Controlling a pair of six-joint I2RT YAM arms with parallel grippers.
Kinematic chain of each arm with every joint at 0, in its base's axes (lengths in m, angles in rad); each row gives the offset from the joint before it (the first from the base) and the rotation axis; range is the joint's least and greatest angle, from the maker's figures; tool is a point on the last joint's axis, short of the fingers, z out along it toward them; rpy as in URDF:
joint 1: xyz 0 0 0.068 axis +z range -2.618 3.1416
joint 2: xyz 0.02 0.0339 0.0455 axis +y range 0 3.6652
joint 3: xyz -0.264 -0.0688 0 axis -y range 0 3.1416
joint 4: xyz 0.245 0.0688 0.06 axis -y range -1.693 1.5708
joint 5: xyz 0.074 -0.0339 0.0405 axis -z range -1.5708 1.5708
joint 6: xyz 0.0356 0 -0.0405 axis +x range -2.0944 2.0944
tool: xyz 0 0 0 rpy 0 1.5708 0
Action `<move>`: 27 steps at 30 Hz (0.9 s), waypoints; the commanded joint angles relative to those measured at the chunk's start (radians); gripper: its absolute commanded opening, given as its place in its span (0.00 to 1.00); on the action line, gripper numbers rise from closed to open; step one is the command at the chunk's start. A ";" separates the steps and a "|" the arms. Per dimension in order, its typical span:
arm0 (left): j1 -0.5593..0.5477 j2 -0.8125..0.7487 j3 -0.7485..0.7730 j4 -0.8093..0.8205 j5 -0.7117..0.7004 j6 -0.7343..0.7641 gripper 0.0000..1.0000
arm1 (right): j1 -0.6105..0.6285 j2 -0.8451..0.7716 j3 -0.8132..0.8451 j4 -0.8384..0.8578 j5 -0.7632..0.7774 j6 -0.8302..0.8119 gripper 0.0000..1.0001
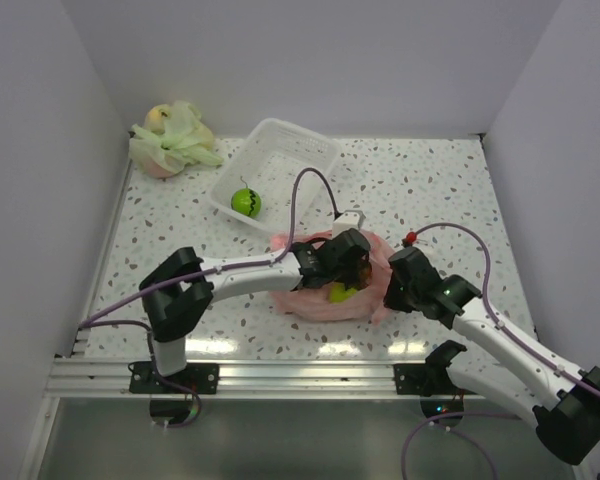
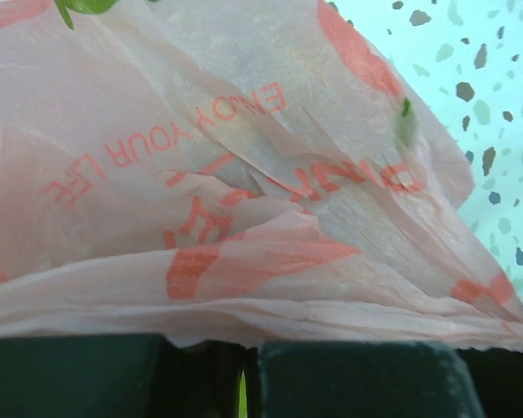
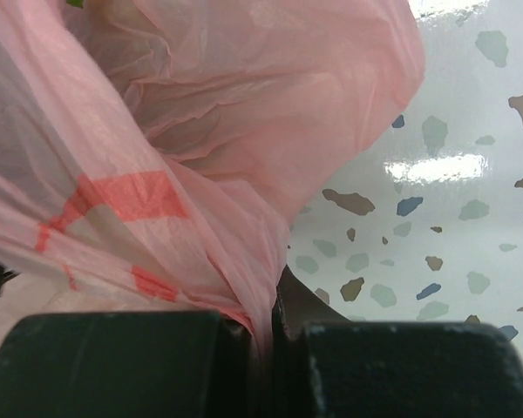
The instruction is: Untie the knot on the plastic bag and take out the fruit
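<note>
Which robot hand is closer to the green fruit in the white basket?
Left. The left gripper is over the pink bag, just below-right of the green fruit; the right gripper pinches the bag's right edge, farther away.

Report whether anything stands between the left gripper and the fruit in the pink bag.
Yes, the plastic bag itself. Its crinkled pink film spreads right in front of the left gripper, and the fruit shows only as green glimpses behind it. Nothing else visible intervenes.

Basket (image 1: 315,140) blocks behind plastic bag (image 1: 310,305); tabletop (image 1: 430,190) beyond lies free.
</note>
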 commanded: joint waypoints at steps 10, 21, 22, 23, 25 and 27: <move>0.004 -0.318 -0.035 -0.215 0.054 0.205 0.00 | 0.002 0.015 0.080 -0.053 0.159 -0.012 0.00; -0.003 -0.349 -0.109 -0.365 0.192 0.283 0.00 | 0.001 0.097 0.246 -0.069 0.181 -0.060 0.00; -0.005 -0.353 -0.103 -0.368 0.200 0.306 0.00 | 0.001 0.108 0.252 -0.070 0.184 -0.063 0.00; -0.008 -0.358 -0.089 -0.368 0.204 0.320 0.00 | 0.001 0.119 0.252 -0.072 0.187 -0.066 0.00; -0.011 -0.390 -0.078 -0.359 0.217 0.366 0.00 | 0.002 0.148 0.237 -0.070 0.195 -0.069 0.00; -0.012 -0.427 -0.066 -0.336 0.237 0.401 0.00 | -0.007 0.168 0.226 -0.069 0.185 -0.066 0.00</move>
